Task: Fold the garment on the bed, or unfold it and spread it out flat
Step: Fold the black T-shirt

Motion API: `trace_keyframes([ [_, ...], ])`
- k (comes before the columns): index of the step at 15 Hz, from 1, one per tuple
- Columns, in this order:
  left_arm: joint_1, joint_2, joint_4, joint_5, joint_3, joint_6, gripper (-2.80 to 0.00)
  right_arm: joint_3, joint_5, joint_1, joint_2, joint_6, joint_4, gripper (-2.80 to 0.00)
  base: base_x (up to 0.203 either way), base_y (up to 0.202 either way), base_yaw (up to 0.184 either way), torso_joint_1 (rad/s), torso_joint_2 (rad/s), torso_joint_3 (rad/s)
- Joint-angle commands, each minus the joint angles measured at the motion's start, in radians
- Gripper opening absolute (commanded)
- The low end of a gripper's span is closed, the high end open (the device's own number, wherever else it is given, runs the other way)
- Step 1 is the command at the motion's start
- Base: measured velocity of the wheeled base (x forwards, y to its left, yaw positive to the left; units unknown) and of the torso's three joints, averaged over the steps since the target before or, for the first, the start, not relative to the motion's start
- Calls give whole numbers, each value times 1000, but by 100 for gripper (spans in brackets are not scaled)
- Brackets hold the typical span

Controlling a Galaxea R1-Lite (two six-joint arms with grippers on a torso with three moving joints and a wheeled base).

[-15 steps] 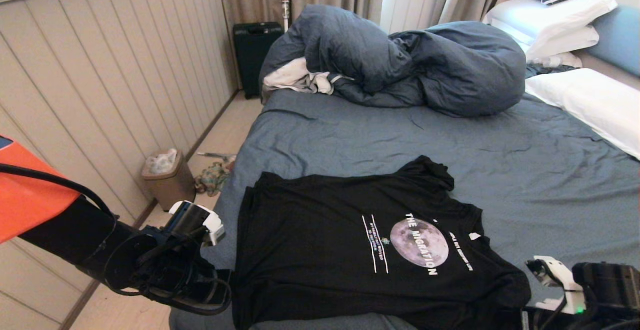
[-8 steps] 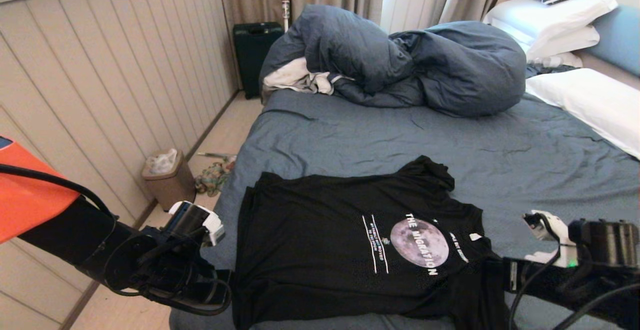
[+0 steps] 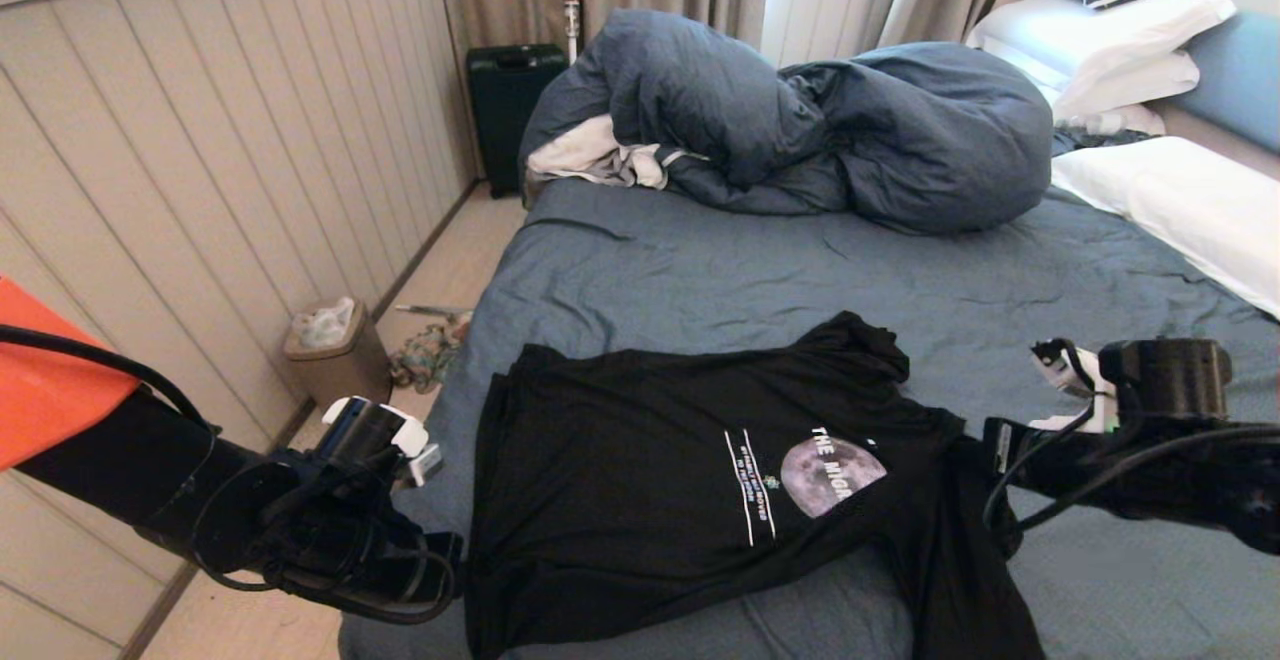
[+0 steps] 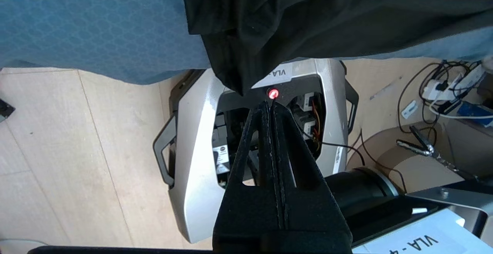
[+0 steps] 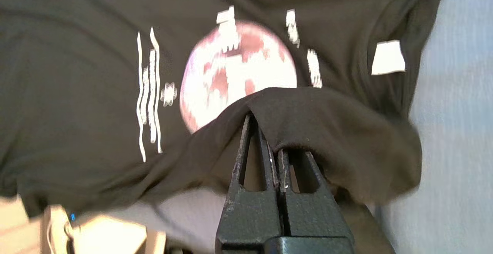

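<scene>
The garment [image 3: 640, 500] is laid on the bed [image 3: 760, 280] at its near edge. Its right side is gripped and lifted by the closed right claw [image 5: 274, 131]. The left claw [image 4: 269, 107], closed and empty, is held just below the garment's hanging left corner.

White lettering "THE MIGA" shows across the grey moon print on the black T-shirt [image 3: 650, 480]; a fold I lifted covers the rest. The smaller print lines are unreadable. In my left wrist view, white labels on my base [image 4: 192, 161] read "VLA" and "VLA-4".
</scene>
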Motion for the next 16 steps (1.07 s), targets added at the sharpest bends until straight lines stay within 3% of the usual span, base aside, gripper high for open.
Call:
trace_keyframes([
  [1,0,2,-1,-2,-1,1,-280,-35,1,-1,55,7,-3,-280,0,0,0,0,0,0],
  [4,-3,13,5,-2,-1,51,-280,-34,0,-2,38,9,9,-280,0,0,0,0,0,0],
  [7,15,1,16,-51,32,58,-280,-47,0,2,37,9,32,-280,0,0,0,0,0,0],
  [10,8,12,111,-50,-27,55,-280,-67,-2,0,63,2,37,-280,0,0,0,0,0,0],
  [14,3,30,364,-40,-192,59,-280,-69,-4,1,96,-6,37,-280,0,0,0,0,0,0],
  [15,4,38,392,-17,-218,62,-280,-69,-4,2,102,-8,36,-280,0,0,0,0,0,0],
  [16,6,51,400,46,-226,72,-280,-68,-3,2,106,-12,36,-280,0,0,0,0,0,0],
])
